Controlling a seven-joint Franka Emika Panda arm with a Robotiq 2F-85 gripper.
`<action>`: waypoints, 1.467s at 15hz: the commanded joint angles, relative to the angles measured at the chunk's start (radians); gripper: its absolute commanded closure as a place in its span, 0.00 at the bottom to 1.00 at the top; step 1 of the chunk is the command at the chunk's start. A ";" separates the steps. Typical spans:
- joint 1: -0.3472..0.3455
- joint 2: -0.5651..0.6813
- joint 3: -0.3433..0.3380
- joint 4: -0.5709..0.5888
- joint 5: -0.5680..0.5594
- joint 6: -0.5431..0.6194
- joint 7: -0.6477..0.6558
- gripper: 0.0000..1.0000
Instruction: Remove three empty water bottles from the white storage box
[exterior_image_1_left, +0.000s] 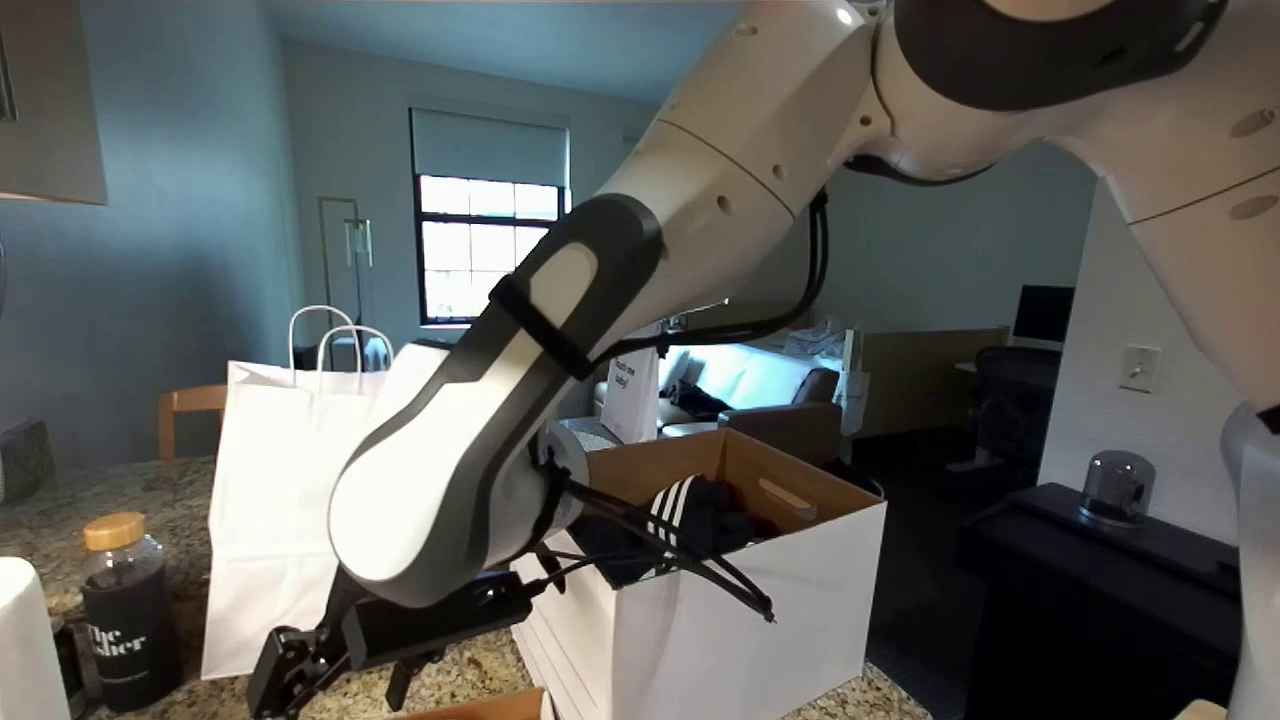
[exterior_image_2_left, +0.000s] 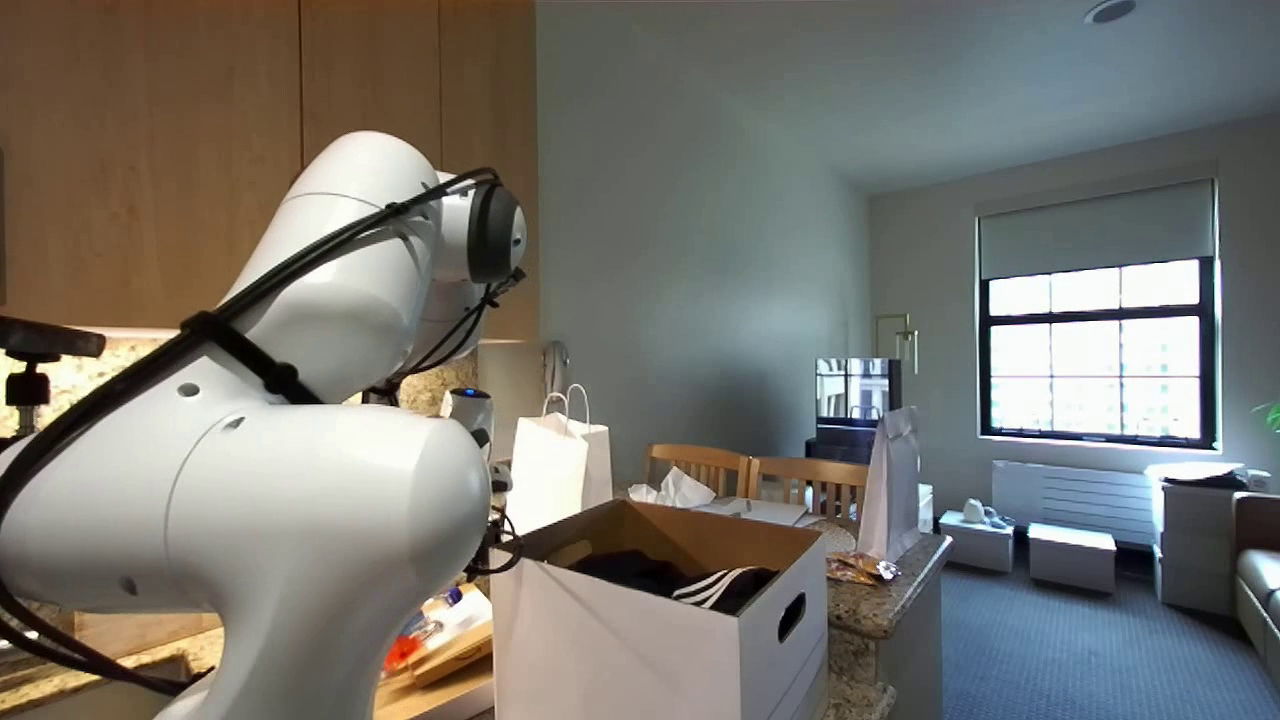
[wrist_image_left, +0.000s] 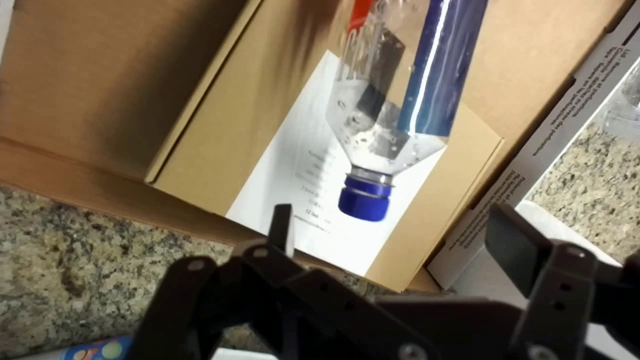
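Granite counter (wrist_image_left: 50, 280), speckled tan and dark, carrying box and tray. Over it the white robot arm (exterior_image_1_left: 735, 170), bent, black cables strapped along it, in both exterior views. Storage box (exterior_image_1_left: 750, 640) next in bulk: white cardboard outside, brown inside, oval hand-hole in its side, top uncovered, standing upright. White paper bag (exterior_image_1_left: 280, 500) with two loop handles, in both exterior views. Shallow cardboard tray (wrist_image_left: 75, 85) on the counter just beside the storage box: brown within, printed white rim. Inside the storage box, a heap of black cloth (exterior_image_1_left: 710, 515) with white stripes. In the tray, a flat brown carton (wrist_image_left: 215, 145); on its face a printed sheet of paper (wrist_image_left: 290, 165), print blurred. Gripper (wrist_image_left: 394, 240) over the tray's edge in the wrist view, fingers (wrist_image_left: 515, 250) spread wide apart, holding nothing. Dark jar (exterior_image_1_left: 128, 615) with a wood-coloured lid, beside the paper bag. Water bottle (wrist_image_left: 395, 105), clear plastic, blue and red label: on its side in the tray, lying across carton and sheet, its base end past the frame. A clear piece of plastic (wrist_image_left: 625, 110) on the counter outside the tray, cut by the frame edge; cannot tell whether it is a bottle. Blue cap (wrist_image_left: 365, 200) on the bottle's neck, between the fingertips in the wrist view, touching neither.
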 joint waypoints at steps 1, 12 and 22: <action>0.090 -0.116 -0.076 -0.045 -0.074 -0.018 0.107 0.00; -0.073 -0.584 -0.083 -0.170 -0.087 -0.204 0.269 0.00; -0.419 -0.705 -0.091 -0.113 0.005 -0.554 0.186 0.00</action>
